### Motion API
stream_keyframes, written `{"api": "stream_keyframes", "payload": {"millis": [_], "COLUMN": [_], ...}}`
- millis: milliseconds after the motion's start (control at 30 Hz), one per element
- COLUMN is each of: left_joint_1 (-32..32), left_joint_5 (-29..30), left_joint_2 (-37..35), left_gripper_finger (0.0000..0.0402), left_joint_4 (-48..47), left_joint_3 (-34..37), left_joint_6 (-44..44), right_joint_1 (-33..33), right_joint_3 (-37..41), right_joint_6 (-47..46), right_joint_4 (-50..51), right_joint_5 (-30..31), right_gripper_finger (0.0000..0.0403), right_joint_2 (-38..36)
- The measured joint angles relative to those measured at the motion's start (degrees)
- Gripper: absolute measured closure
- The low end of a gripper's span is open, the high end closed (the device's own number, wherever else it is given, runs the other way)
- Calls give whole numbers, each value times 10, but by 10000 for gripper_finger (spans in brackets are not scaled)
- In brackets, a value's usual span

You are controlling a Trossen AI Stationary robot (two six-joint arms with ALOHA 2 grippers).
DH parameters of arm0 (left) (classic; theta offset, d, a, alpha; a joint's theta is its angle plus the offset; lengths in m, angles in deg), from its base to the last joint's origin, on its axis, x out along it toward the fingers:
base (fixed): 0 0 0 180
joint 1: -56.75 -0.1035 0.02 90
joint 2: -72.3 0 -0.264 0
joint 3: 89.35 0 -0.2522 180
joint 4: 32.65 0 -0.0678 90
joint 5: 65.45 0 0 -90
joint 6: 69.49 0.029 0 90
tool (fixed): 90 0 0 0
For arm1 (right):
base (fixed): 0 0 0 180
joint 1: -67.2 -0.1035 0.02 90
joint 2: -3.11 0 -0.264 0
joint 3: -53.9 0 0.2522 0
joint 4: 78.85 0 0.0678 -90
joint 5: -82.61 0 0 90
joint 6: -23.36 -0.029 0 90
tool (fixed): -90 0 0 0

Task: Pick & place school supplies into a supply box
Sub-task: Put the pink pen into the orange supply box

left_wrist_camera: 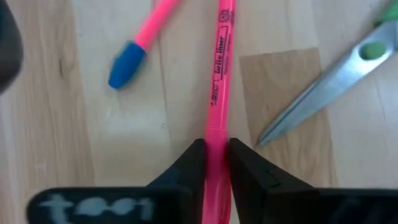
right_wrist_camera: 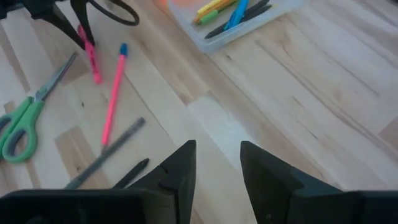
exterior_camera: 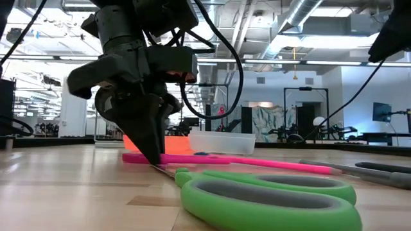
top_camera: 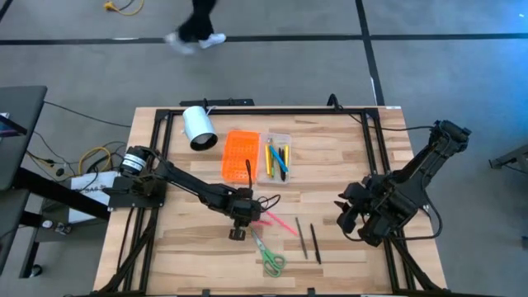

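Observation:
A pink highlighter (left_wrist_camera: 219, 74) lies on the table with my left gripper (left_wrist_camera: 216, 158) shut on it; the low view shows the fingertips (exterior_camera: 154, 157) down at the tabletop. Beside it lie a pink pencil with a blue cap (left_wrist_camera: 127, 62) and green-handled scissors (top_camera: 268, 256). Two dark pencils (top_camera: 308, 241) lie to the right. The supply box stands farther back: an orange lid (top_camera: 240, 155) and a clear tray (top_camera: 278, 157) with several pens in it. My right gripper (right_wrist_camera: 217, 168) hangs open above the table's right part, holding nothing. My left gripper pinches the pink highlighter's barrel (left_wrist_camera: 216, 134) between its two fingers, toward one end of it. The fingers come steeply from above and lie across the highlighter. The highlighter lies flat on the table (exterior_camera: 192, 158).
A white cylinder (top_camera: 198, 128) lies at the table's far left. The scissors' blade (left_wrist_camera: 323, 81) points at the highlighter, close beside my left fingers. A black frame runs along the table's edges (top_camera: 289, 109). The pink pencil and the two dark pencils lie between the two arms (top_camera: 330, 177).

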Motion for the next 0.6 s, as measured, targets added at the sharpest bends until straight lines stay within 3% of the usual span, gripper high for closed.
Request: {"api": "stream_keyframes", "payload": {"millis": [133, 333, 600], "left_joint_1": [0, -1, 0], "left_joint_5": [16, 68, 80], "left_joint_2": [0, 0, -1], "left_gripper_finger": [379, 363, 376], "left_joint_4": [-9, -38, -59], "left_joint_3": [0, 0, 0], "left_joint_6": [-54, -144, -234], "right_joint_1": [0, 0, 0], "right_joint_3": [0, 0, 0], "right_joint_6": [1, 8, 9], "right_joint_4": [3, 11, 32], "right_joint_5": [5, 5, 6], "right_gripper_finger": [285, 285, 285], "right_joint_2": [0, 0, 0]}}
